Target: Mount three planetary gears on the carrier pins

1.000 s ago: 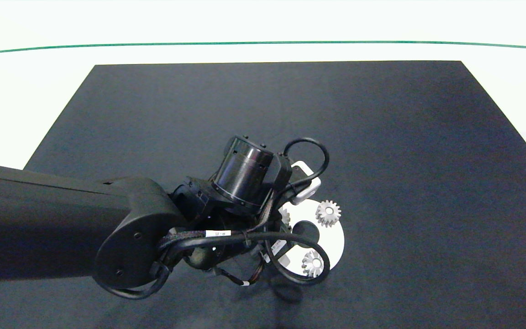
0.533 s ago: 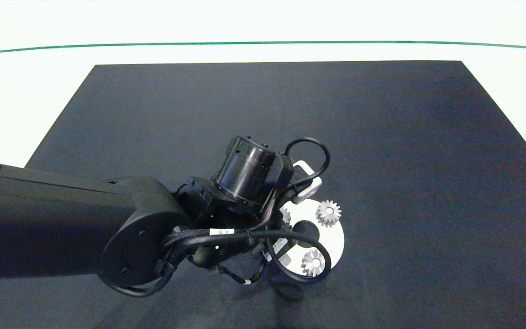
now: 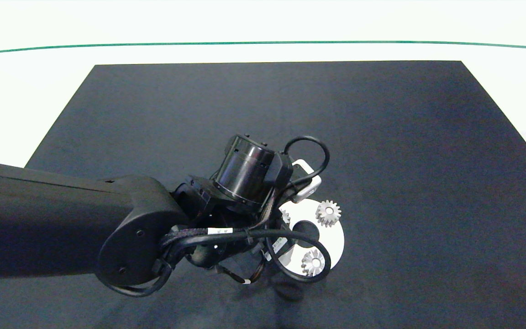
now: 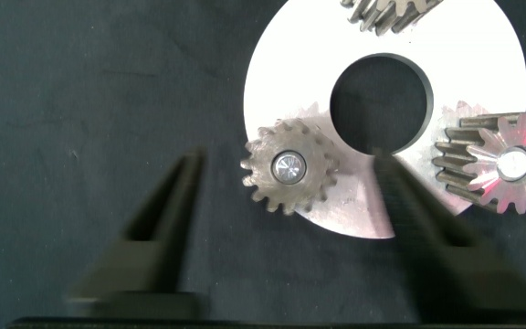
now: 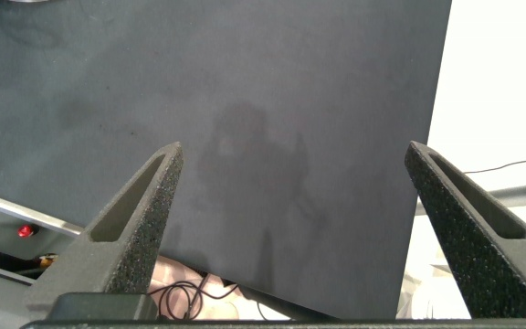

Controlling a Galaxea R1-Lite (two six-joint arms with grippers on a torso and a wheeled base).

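A white disc (image 3: 334, 237) with a large centre hole lies on the black mat. Two planetary gears (image 3: 328, 213) (image 3: 313, 262) sit on it in the head view; my left arm covers most of a third (image 3: 285, 215). In the left wrist view my left gripper (image 4: 286, 160) hangs open straddling that third gear (image 4: 289, 167), which sits at the rim of the disc (image 4: 482, 64). The other gears (image 4: 505, 164) (image 4: 395, 11) show beside it. The carrier pins show only as small round tops (image 4: 516, 163) in the gears' holes. My right gripper (image 5: 293, 146) is open and holds nothing.
The black mat (image 3: 381, 137) covers most of a white table, with a green line (image 3: 263, 43) along the far side. The left arm's cables (image 3: 299, 269) loop over the disc. In the right wrist view, the mat's edge (image 5: 436, 137) and loose wires (image 5: 185, 297) appear.
The left arm has only wavered slightly over the disc. The two exposed gears and the disc have not moved.
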